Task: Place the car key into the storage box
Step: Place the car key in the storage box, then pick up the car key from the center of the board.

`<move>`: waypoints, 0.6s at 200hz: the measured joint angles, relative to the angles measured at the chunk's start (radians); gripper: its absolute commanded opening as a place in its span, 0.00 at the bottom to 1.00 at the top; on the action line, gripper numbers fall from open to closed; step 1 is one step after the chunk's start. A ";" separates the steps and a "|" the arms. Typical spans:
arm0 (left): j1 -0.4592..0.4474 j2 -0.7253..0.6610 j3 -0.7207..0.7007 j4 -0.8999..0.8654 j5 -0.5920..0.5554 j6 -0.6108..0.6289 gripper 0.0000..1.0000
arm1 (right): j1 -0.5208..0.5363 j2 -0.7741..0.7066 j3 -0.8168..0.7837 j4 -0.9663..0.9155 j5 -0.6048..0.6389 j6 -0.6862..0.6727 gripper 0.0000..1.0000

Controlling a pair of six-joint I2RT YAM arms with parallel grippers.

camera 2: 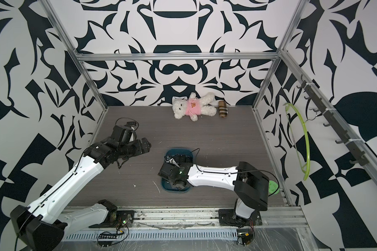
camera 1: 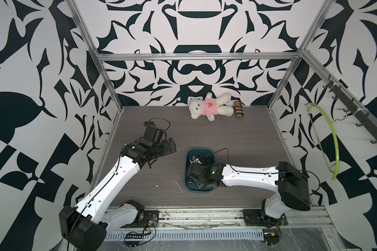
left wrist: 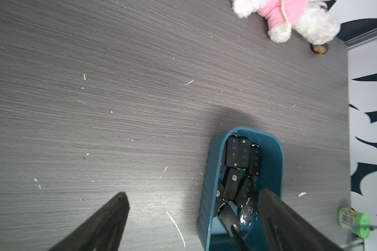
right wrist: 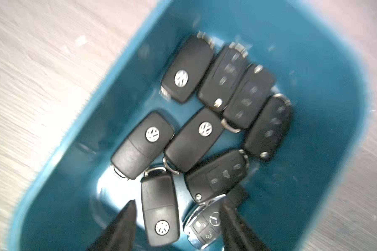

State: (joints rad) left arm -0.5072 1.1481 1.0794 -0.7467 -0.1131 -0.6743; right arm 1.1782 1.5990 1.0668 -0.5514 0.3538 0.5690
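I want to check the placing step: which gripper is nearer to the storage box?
Right. The right gripper is directly over the storage box, fingers open above the keys inside. The left gripper hangs apart, over the table beside the box.

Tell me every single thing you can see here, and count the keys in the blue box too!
storage box: one, teal-blue, near the middle of the table.
car keys: nine, black, one with chrome trim, all inside the box.
teddy bear: one, white with a pink shirt, lying at the table's far edge.
pouch: one, brown plaid, beside the bear.
hanger: one, lime green, on the right wall's hooks.
container: one, green, round, at the table's right edge.
table: one, grey wood-grain.
left tool: one, black, open, above the table beside the box.
right tool: one, black, open, over the keys.
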 measured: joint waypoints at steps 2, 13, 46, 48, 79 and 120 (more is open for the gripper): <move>0.000 0.003 0.002 0.001 -0.003 0.001 0.99 | -0.002 -0.005 0.001 -0.001 0.002 -0.002 0.72; 0.000 0.028 0.017 0.005 -0.021 0.009 0.99 | -0.014 -0.027 0.008 -0.007 0.008 -0.008 0.78; 0.035 0.103 0.056 0.024 -0.063 0.030 0.99 | -0.102 -0.076 0.027 -0.006 0.010 -0.037 0.94; 0.041 0.109 0.060 0.024 -0.063 0.031 0.99 | -0.111 -0.077 0.028 -0.005 0.009 -0.038 0.94; 0.144 0.230 0.118 0.041 -0.066 0.037 0.99 | -0.220 -0.091 0.044 0.004 -0.018 -0.061 1.00; 0.260 0.414 0.222 0.058 -0.061 0.040 0.95 | -0.347 -0.074 0.100 0.038 -0.109 -0.075 1.00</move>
State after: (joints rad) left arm -0.2474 1.5616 1.3010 -0.6891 -0.1745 -0.6346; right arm 0.8310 1.5249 1.1664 -0.5137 0.2451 0.4938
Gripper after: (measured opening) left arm 0.972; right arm 0.997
